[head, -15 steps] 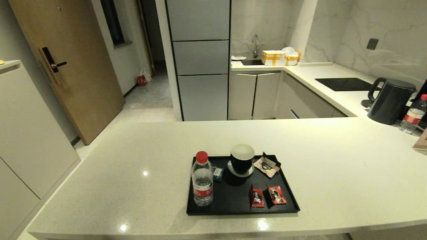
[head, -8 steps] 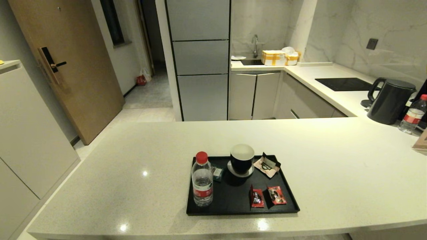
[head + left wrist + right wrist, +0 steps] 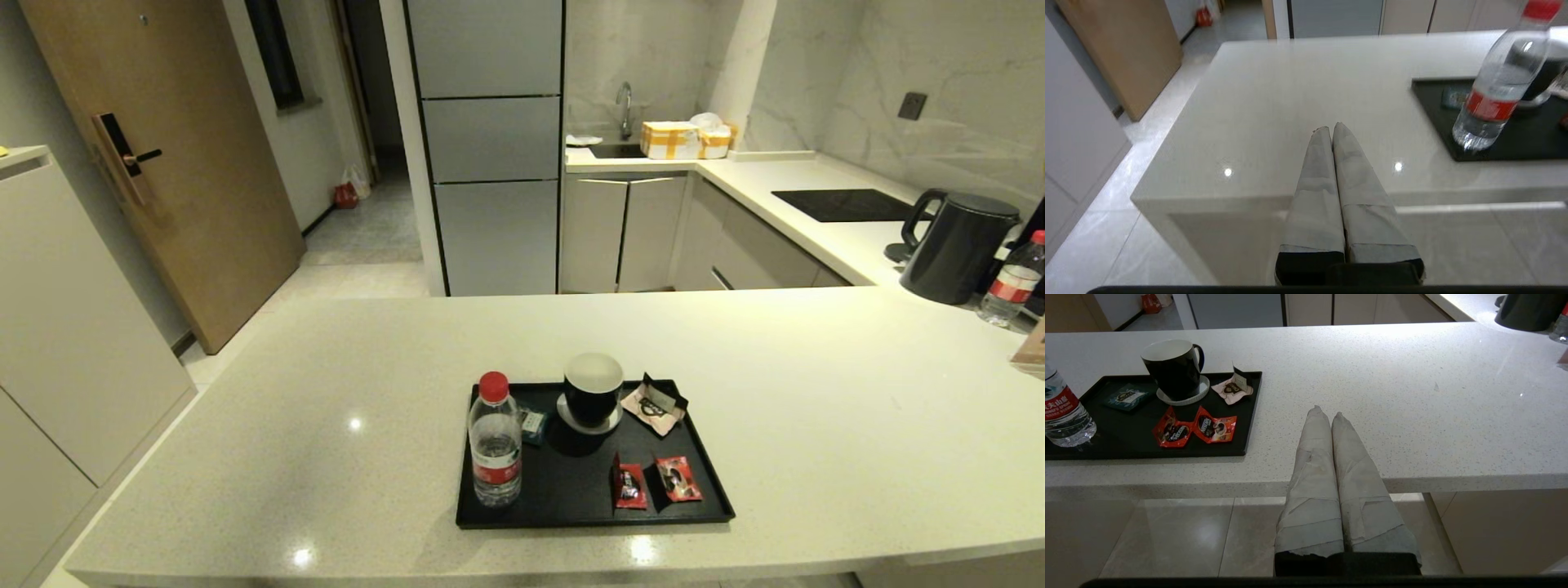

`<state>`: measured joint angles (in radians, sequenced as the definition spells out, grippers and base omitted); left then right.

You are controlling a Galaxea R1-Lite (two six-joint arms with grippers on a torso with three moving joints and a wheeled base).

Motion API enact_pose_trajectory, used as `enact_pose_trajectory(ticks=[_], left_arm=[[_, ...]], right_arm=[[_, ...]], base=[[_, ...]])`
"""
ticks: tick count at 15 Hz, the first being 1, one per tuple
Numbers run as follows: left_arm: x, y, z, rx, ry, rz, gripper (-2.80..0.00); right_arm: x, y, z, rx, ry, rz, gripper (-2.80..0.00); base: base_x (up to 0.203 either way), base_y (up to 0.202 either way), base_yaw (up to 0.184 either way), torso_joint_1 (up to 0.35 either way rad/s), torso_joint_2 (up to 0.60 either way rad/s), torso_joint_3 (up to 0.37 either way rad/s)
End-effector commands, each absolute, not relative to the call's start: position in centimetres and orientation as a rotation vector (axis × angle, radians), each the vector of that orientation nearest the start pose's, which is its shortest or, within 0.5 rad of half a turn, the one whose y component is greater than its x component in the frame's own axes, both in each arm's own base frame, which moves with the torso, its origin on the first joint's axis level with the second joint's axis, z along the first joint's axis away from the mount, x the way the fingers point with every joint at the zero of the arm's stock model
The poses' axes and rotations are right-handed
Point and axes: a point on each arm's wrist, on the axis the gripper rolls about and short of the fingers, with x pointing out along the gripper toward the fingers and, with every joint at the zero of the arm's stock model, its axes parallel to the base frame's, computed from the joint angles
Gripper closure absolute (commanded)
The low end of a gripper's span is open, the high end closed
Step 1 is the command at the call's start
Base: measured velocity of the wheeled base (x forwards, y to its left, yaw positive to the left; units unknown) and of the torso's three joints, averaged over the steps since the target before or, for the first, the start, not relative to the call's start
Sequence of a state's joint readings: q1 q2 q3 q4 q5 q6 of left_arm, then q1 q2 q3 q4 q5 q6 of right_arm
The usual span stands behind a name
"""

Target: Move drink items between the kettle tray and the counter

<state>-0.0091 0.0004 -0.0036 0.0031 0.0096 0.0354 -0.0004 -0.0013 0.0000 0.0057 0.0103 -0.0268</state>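
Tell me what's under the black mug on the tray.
The mug stands on a small pale coaster on the black tray. The coaster's middle is covered by the mug.

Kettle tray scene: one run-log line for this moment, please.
left tool shut, empty | right tool shut, empty | water bottle, red sachets on kettle tray
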Motion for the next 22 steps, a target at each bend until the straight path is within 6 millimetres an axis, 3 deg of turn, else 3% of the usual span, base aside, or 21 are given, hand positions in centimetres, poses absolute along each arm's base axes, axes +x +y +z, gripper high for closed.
enact_pose_trajectory(ticks=[1,22], left_arm=[[-2.29,0.04,7.45,0.057,0.007,-0.003,0.00],[-2.29,0.03,7.53,0.021,0.000,-0.006,0.00]], right_arm=[[-2.27,0.02,7.44,-0.028,0.008,0.011,0.00],[-2.27,0.01,7.46,0.000,0.006,0.003,0.00]], base=[[0.000,0.000,0.000,0.000,0.00,0.000],[0.000,0.000,0.000,0.000,0.00,0.000]])
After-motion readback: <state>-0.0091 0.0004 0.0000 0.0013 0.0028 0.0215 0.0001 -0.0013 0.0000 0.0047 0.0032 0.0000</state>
